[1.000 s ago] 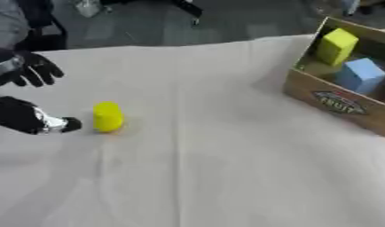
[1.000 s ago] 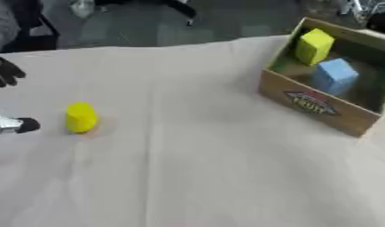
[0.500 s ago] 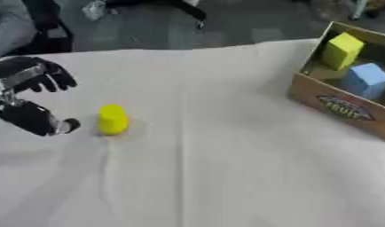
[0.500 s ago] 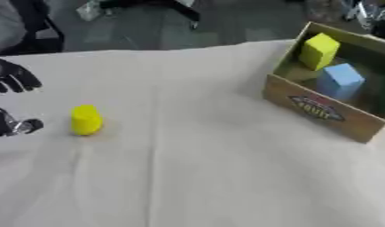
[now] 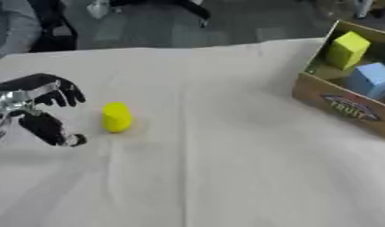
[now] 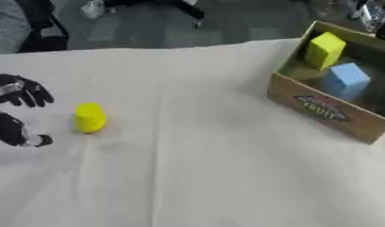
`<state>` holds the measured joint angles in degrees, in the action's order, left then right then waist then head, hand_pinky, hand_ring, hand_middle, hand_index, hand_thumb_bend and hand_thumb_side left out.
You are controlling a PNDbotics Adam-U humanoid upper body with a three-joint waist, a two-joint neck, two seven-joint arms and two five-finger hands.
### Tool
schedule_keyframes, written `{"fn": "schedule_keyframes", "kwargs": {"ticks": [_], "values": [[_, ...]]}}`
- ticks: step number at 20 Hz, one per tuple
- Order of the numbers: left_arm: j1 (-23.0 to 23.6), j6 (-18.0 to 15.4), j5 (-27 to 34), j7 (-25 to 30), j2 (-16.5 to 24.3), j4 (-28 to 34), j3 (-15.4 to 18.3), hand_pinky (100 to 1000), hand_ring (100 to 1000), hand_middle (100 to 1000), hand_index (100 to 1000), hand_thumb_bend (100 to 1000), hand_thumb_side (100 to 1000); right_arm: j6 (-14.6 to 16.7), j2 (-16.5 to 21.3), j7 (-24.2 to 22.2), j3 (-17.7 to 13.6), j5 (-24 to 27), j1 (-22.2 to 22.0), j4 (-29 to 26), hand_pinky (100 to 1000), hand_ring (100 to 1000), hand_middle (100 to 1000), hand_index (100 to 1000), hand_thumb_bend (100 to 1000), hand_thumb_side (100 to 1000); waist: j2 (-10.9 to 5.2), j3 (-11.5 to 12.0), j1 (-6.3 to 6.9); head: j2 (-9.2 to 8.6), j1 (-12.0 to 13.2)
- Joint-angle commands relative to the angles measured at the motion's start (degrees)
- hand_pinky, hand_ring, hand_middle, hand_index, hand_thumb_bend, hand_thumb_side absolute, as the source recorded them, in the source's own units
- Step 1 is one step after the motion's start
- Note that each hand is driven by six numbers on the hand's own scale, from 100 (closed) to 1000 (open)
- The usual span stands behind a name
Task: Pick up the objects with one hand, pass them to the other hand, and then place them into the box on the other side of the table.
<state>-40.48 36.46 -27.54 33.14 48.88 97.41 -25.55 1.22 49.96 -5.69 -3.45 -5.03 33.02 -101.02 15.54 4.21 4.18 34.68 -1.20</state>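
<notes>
A small yellow cylinder stands upright on the white tablecloth at the left. My left hand hovers just left of it, open, fingers above and thumb below, a short gap from the cylinder and not touching it. At the right edge sits a brown cardboard box printed with "FRUIT", holding a yellow block and a light blue block. My right hand shows in neither view.
The white cloth covers the table, creased along a line down the middle. Beyond the far table edge lie dark floor and chair legs. A grey sleeve shows at the upper left corner.
My left hand has come further in from the left, closing toward the yellow cylinder with its fingers spread. The cylinder and box have not moved on the table.
</notes>
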Motion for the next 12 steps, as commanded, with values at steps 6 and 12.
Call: {"fn": "schedule_keyframes", "kwargs": {"ticks": [6,12], "values": [[-1.17,3.01,-1.29,3.23,0.29,-0.82,-0.43,803,752,677,818,574,100,0.28,1.68,0.21,-0.52,-0.67,-0.06,-0.89,962,729,755,853,100,407,-1.76,-0.07,0.05,0.11,0.13],[-1.94,4.34,-4.23,0.30,-1.02,-0.80,-0.37,817,758,683,805,620,110,0.36,1.50,0.33,-0.63,-0.97,-0.48,-0.84,963,728,754,853,100,411,-1.70,-0.08,-0.04,0.19,-0.24]]}}
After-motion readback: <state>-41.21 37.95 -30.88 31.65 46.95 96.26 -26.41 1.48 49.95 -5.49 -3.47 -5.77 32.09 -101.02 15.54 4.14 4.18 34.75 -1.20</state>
